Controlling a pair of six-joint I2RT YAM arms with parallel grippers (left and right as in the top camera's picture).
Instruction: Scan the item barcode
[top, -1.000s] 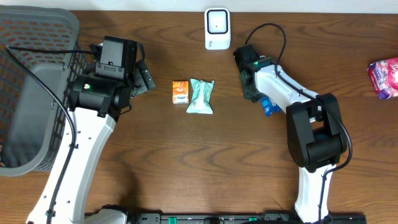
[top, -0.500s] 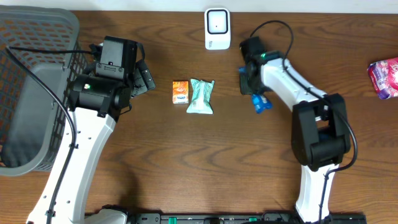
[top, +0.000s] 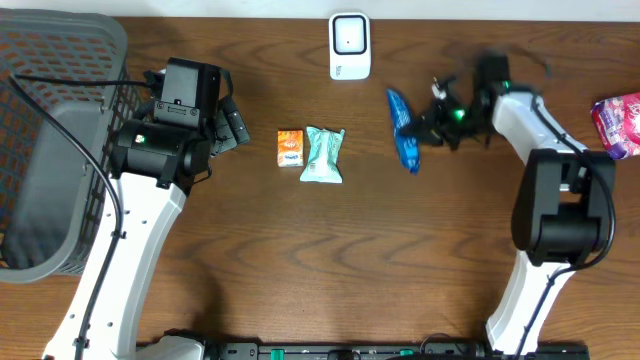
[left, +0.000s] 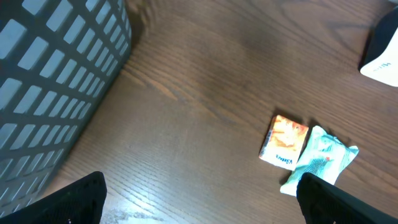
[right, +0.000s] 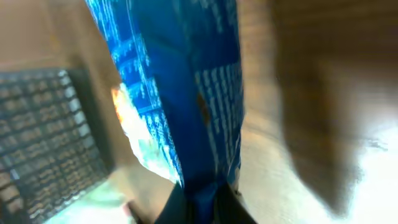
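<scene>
Overhead, the right gripper is clamped shut on one end of the blue packet, which is held near the white scanner — its own wrist view, blurred, shows the packet's printed face close up, with the basket and the bench behind it. The left gripper stands wide open and empty beside the basket. Its wrist camera shows the orange box touching the teal pouch on the bench.
</scene>
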